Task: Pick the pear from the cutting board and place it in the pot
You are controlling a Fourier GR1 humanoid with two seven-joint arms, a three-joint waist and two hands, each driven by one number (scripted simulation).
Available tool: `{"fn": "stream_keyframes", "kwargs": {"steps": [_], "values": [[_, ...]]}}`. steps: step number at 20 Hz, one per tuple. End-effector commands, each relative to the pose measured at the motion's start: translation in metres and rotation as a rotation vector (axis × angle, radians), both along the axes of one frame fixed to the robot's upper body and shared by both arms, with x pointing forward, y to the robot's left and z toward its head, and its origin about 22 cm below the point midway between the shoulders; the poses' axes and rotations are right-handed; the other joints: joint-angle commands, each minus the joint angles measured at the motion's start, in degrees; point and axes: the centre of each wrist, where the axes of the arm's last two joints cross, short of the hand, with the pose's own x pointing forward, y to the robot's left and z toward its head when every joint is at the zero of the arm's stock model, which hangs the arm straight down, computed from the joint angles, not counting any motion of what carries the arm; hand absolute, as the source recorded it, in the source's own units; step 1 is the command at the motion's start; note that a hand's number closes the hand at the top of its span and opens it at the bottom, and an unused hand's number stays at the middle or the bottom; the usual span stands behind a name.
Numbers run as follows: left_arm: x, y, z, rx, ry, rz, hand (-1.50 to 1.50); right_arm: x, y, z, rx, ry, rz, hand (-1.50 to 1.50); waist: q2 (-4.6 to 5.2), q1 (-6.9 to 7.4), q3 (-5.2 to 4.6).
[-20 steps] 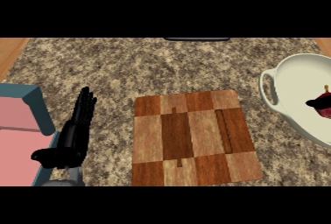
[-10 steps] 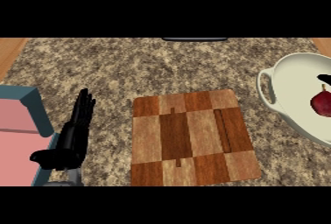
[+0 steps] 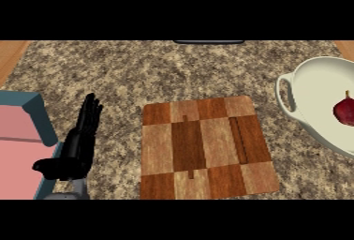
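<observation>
The pear (image 3: pixel 343 110), dark red w/ a thin stem pointing up, is seen lying inside the white pot (image 3: pixel 311 119) at the view's right edge; the pot is cut off by the frame, one loop handle shown on its left side. The wooden cutting board (image 3: pixel 207 147), a checkered brown pattern, is laid flat mid-counter, well apart from the pot. The left hand (image 3: pixel 77 145) is held open beside the board's left edge, fingers straight & pointed away, nothing gripped. A pink tray w/ teal rim (image 3: pixel 38 117) is seen at far left. The speckled counter (image 3: pixel 152 70) is laid under everything. The right hand is not shown.
</observation>
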Motion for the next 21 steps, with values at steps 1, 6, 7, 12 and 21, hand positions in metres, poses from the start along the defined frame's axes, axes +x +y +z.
{"fn": "stream_keyframes", "kwargs": {"steps": [1,6,7,12,21], "values": [[0.011,-0.004,0.002,0.006,-0.002,0.018,0.0,-0.039,-0.026,-0.018,-0.009,-0.085,-0.015,-1.5,0.0,-0.38,0.0],[0.001,-0.002,-0.004,-0.019,0.006,0.003,0.0,-0.057,-0.049,-0.005,-0.023,-0.07,-0.005,-1.5,-0.07,-0.12,-0.04],[-0.015,-0.002,-0.006,-0.001,0.0,0.003,0.0,-0.073,-0.06,-0.005,-0.031,-0.063,-0.025,-1.5,-0.06,0.05,-0.01],[-0.003,0.007,-0.001,0.008,0.011,0.008,0.0,-0.088,-0.076,0.003,-0.042,-0.084,-0.051,-1.5,0.06,0.23,0.03],[-0.004,-0.007,-0.009,-0.022,-0.01,0.007,0.0,-0.149,-0.095,-0.017,0.0,-0.183,-0.167,-1.5,0.02,-0.18,0.05]]}}
